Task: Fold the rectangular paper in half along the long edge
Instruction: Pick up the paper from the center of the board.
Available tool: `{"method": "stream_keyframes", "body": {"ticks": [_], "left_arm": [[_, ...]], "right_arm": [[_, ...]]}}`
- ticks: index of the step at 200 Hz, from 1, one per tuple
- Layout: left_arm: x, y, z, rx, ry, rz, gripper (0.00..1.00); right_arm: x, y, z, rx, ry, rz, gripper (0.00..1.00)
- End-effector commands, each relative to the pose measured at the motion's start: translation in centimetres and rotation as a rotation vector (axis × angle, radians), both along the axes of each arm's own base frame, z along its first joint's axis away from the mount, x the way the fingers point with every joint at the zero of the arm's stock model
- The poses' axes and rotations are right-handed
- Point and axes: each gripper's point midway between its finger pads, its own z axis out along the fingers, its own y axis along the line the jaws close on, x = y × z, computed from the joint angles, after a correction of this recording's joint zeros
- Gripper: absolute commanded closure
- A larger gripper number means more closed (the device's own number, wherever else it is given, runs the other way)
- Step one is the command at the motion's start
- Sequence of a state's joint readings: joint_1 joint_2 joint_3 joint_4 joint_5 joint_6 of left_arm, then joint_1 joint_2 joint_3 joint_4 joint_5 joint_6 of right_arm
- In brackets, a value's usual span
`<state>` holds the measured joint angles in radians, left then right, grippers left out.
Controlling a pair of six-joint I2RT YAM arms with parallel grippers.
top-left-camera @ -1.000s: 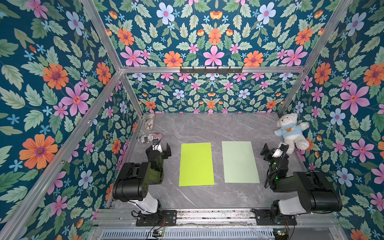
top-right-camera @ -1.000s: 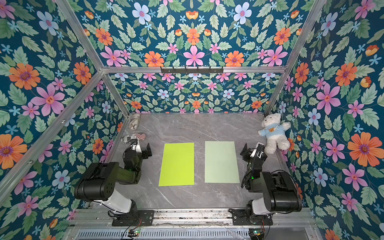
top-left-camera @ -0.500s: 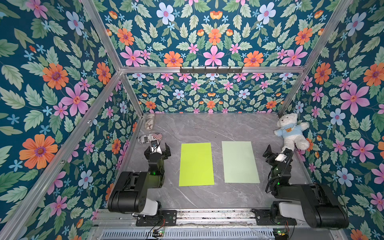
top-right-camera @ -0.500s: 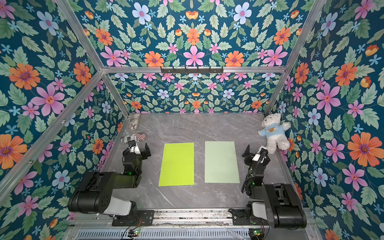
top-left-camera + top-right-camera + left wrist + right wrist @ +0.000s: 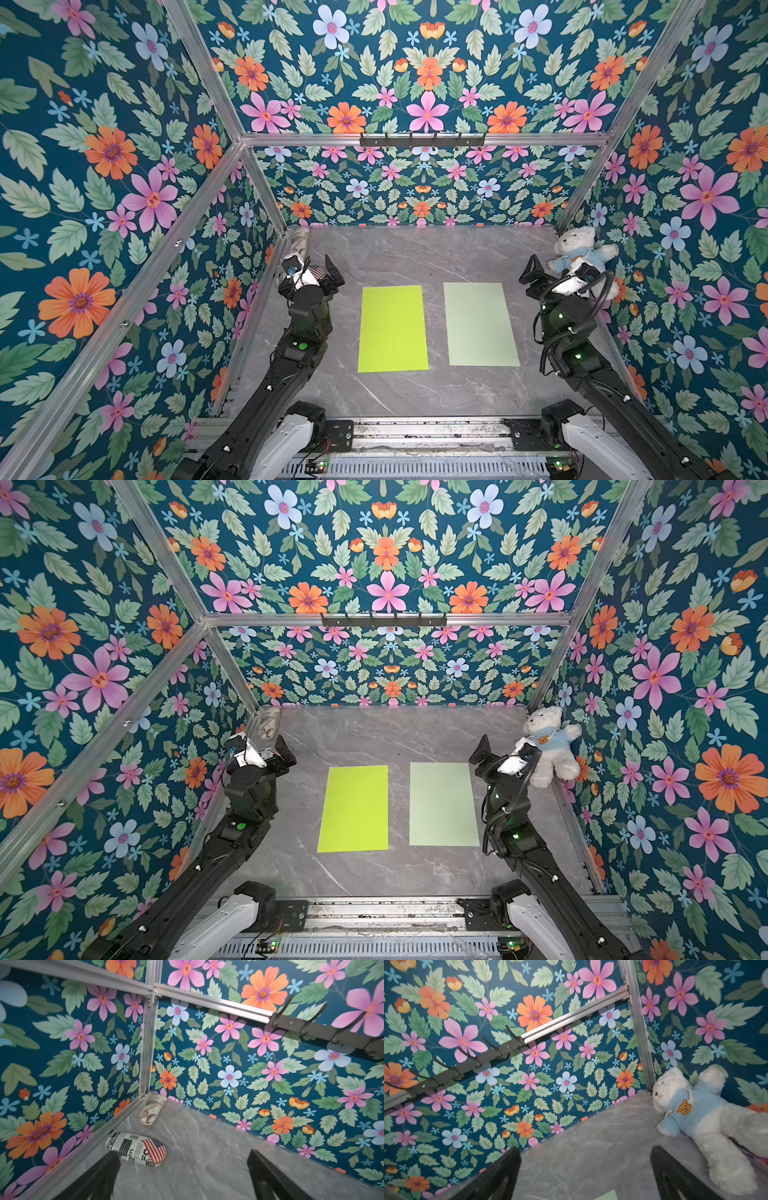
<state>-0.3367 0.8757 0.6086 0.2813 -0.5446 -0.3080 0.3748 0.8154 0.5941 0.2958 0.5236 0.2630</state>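
A bright lime-green rectangular paper sheet is lying flat and unfolded on the grey marble-patterned tabletop, and everything else is sitting around it. Just to the right of the lime sheet, apart from it by a narrow strip of bare table, a pale green rectangular paper sheet is lying flat with its long edges running the same way. To the left of the lime sheet, near its far corner, the left gripper is hovering with its jaws standing wide apart and gripping nothing. Beyond the pale sheet, well to the right of the lime sheet, the right gripper is likewise gaping wide and holding nothing. Farther right and back, a white plush teddy bear in a light blue shirt is leaning in the corner. Far back on the left, a newspaper-print oval glasses case with a flag patch and a beige marbled oval case are resting by the wall.
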Motion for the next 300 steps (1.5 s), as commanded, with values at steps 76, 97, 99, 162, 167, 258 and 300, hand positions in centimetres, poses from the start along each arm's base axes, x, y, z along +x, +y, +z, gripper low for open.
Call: {"method": "stream_keyframes", "body": {"ticks": [76,97,99,162,167,258,300], "left_arm": [[2.0,-1.3,-5.1,-0.129,0.182,-0.006,0.0],[2.8,-0.6,-6.4,-0.101,0.266,0.066,0.0],[2.9,-0.6,-6.4,-0.099,0.272,0.073,0.0],[3.6,-2.0,-8.7,-0.114,0.37,0.014,0.03],[3.5,-2.2,-8.7,-0.118,0.372,0.002,0.06],[0.9,-8.3,-14.9,-0.314,0.696,-0.283,1.0],[0.5,-8.2,-19.4,-0.404,0.813,-0.325,1.0]], "right_arm": [[-1.2,0.1,-1.6,0.151,0.138,0.022,0.01],[1.3,0.8,-2.8,0.043,0.273,-0.063,0.01],[1.6,0.9,-3.0,0.032,0.288,-0.077,0.01],[6.5,7.4,-5.3,-0.034,0.42,0.039,0.01],[6.2,7.9,-5.5,-0.018,0.42,0.072,0.01],[1.1,15.9,-16.3,-0.07,0.722,0.363,0.5],[0.6,20.4,-18.5,0.106,0.754,0.548,0.55]]}}
